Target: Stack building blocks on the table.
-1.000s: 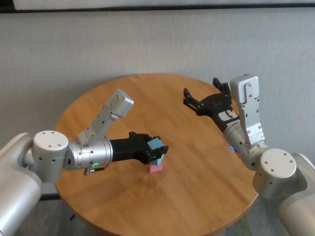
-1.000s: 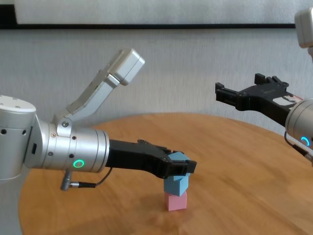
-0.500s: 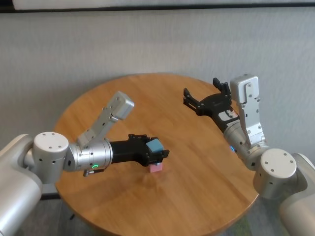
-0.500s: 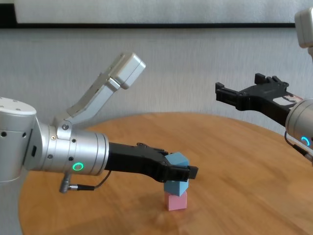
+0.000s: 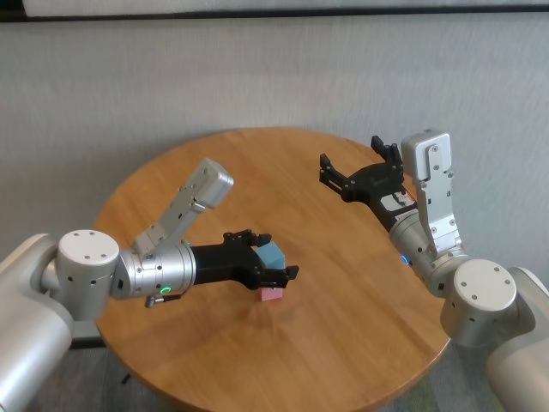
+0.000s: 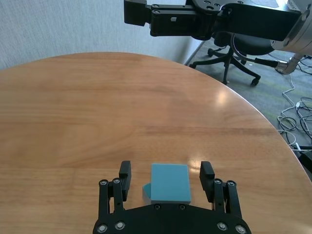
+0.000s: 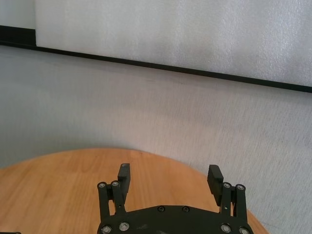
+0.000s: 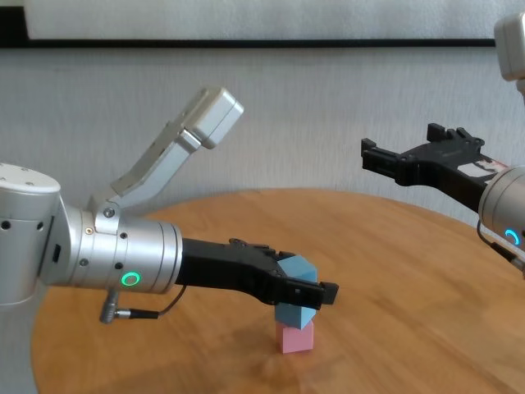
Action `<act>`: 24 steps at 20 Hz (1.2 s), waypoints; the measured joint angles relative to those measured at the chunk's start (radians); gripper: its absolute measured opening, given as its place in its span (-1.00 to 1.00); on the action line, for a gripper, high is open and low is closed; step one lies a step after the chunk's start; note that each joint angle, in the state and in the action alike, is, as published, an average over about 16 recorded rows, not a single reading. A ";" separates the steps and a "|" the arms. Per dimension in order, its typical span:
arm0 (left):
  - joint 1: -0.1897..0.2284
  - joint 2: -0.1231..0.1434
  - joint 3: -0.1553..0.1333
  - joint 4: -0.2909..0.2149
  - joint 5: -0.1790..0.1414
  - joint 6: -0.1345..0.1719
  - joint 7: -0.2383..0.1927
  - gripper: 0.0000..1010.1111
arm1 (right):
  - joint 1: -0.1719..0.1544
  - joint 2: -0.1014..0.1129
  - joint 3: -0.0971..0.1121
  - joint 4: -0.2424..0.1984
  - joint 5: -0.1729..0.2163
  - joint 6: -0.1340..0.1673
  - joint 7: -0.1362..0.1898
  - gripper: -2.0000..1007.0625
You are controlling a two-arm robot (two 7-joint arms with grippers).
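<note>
The three building blocks stand as one stack on the round wooden table (image 5: 257,163): a pink block (image 5: 273,293) at the bottom, a light blue one (image 8: 294,314) on it, and a second light blue one (image 5: 271,254) on top, turned slightly. My left gripper (image 5: 276,257) is open around the top block (image 6: 169,183), with a gap on each side between the block and the fingers (image 6: 125,171). In the chest view the gripper (image 8: 312,279) is level with the top block (image 8: 299,268). My right gripper (image 5: 350,154) is open and empty, held high over the table's far right.
A grey wall stands behind the table. In the left wrist view an office chair (image 6: 234,58) and floor cables (image 6: 300,117) lie beyond the table's edge (image 6: 253,109). Bare wood (image 8: 410,271) lies to the right of the stack.
My left gripper lowered the top blue block onto the stack, then opened its fingers and let go. The right arm has not moved.
</note>
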 joint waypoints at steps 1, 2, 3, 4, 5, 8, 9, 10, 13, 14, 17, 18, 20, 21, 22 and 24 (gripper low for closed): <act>0.001 0.001 -0.002 -0.003 -0.003 -0.003 0.002 0.77 | 0.000 0.000 0.000 0.000 0.000 0.000 0.000 0.99; 0.003 0.001 -0.004 -0.005 -0.007 -0.007 0.005 0.81 | 0.000 0.000 0.000 0.000 0.000 0.000 0.000 0.99; 0.005 0.002 -0.006 -0.008 -0.010 -0.011 0.008 0.84 | 0.000 0.000 0.000 0.000 0.000 0.000 0.000 0.99; 0.006 0.003 -0.008 -0.012 -0.014 -0.015 0.012 0.87 | 0.000 0.000 0.000 0.000 0.000 0.000 0.000 0.99; 0.009 0.003 -0.010 -0.016 -0.019 -0.020 0.016 0.90 | 0.000 0.000 0.000 0.000 0.000 0.000 0.000 0.99; 0.018 0.006 -0.020 -0.030 -0.033 -0.038 0.037 0.96 | 0.000 0.000 0.000 0.000 0.000 0.000 0.000 0.99; 0.022 0.007 -0.024 -0.036 -0.038 -0.044 0.048 0.97 | 0.000 0.000 0.000 0.000 0.000 0.000 0.000 0.99; 0.026 0.008 -0.029 -0.042 -0.042 -0.052 0.060 0.98 | 0.000 0.000 0.000 0.000 0.000 0.000 0.000 0.99; 0.040 0.009 -0.043 -0.061 -0.048 -0.076 0.102 0.98 | 0.000 0.000 0.000 0.000 0.000 0.000 0.000 0.99; 0.045 0.009 -0.047 -0.068 -0.048 -0.085 0.119 0.98 | 0.000 0.000 0.000 0.000 0.000 0.000 0.000 0.99; 0.062 0.008 -0.064 -0.091 -0.043 -0.112 0.178 0.98 | 0.000 0.000 0.000 0.000 0.000 -0.002 0.002 0.99; 0.070 0.007 -0.072 -0.100 -0.040 -0.119 0.202 0.98 | -0.001 0.000 0.001 -0.001 0.000 -0.003 0.004 0.99; 0.085 0.003 -0.088 -0.118 -0.033 -0.131 0.256 0.98 | -0.002 0.000 0.002 -0.003 -0.001 -0.006 0.007 0.99; 0.092 0.000 -0.097 -0.126 -0.028 -0.134 0.285 0.98 | -0.003 0.000 0.003 -0.005 -0.001 -0.008 0.009 0.99; 0.100 -0.003 -0.105 -0.134 -0.022 -0.137 0.314 0.98 | -0.004 0.000 0.004 -0.006 -0.001 -0.010 0.012 0.99; 0.114 -0.012 -0.122 -0.149 -0.007 -0.144 0.371 0.98 | -0.007 0.001 0.007 -0.012 0.001 -0.012 0.021 0.99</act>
